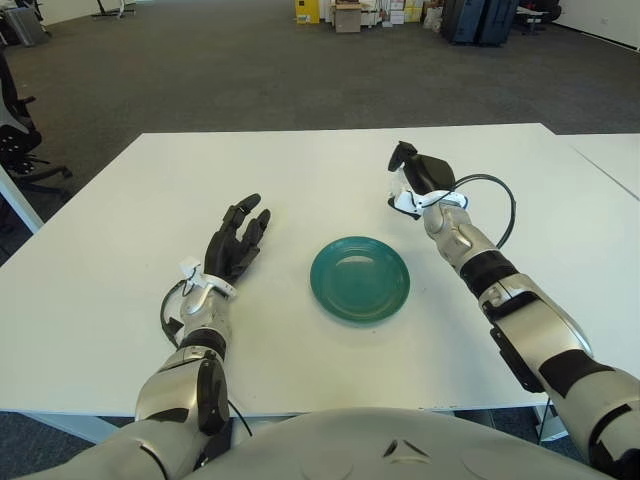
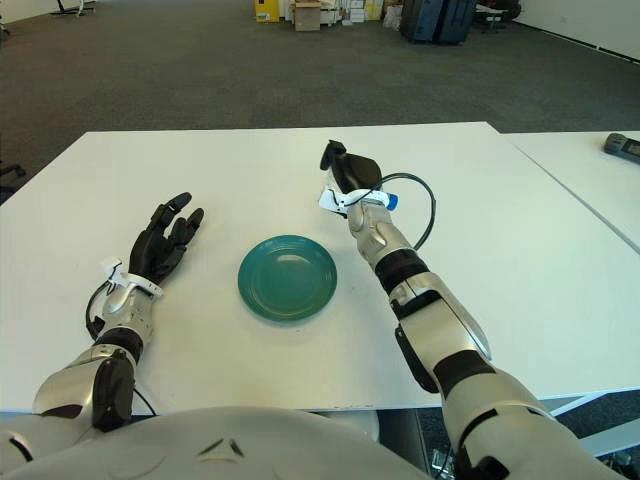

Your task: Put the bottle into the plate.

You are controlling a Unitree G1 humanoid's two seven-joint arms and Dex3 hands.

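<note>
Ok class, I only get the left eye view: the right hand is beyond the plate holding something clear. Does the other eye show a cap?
Observer: Yes, in the right eye view a blue cap pokes out to the right of the right hand, whose fingers curl round the clear bottle.
Operator: Anything on the neighbouring table?
Observer: A dark device lies on it at the picture's right edge, outside your view. The left hand shows left of the plate.

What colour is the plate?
Teal green; the plate shows best in the left eye view.
</note>
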